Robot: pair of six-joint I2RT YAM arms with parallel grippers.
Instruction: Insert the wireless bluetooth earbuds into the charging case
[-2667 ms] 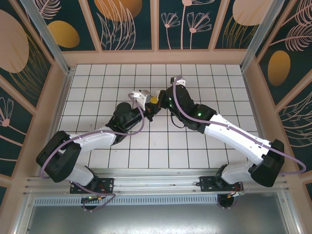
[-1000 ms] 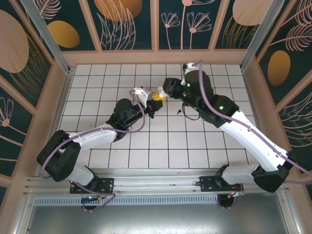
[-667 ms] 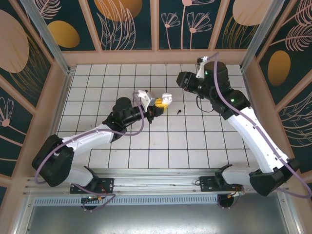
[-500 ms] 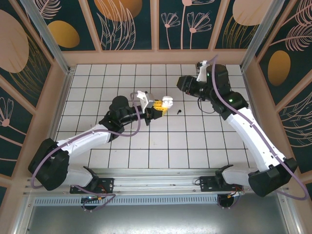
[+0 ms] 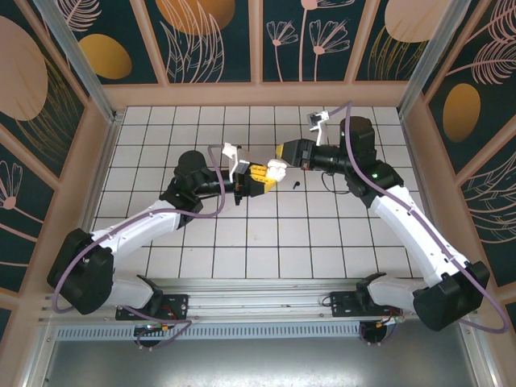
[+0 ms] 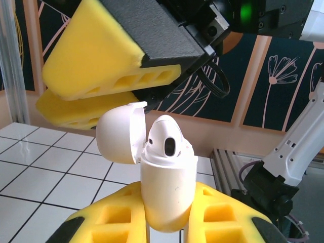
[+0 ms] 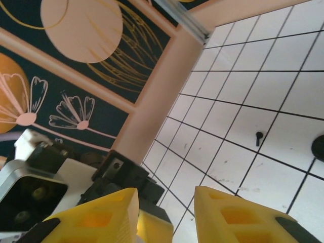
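Case (image 6: 167, 192): white, glossy, pill-shaped hard plastic, clamped upright between the foam pads of the left tool (image 6: 164, 225). Lid (image 6: 116, 139) is hinged back, open.

One white earbud (image 6: 169, 142) sits in the case mouth. It has a smooth rounded head with a dark oval port and looks seated or nearly so. I can't see whether a second socket beside it is filled.

Right tool (image 6: 96, 88) hovers just above the open lid. Its pads are parted with nothing between them. The pads are yellow sponge wedges with cut-out cells and black backing.

A black earbud (image 7: 258, 136), tiny and stemmed, lies loose on the worktop (image 7: 283, 96) ahead of the right tool, well apart from both tools.

The worktop is white square tiles with dark grout, matte.

My reading is that the task is partly done: one bud is in, at least the black one is still out, and the lid isn't shut yet.
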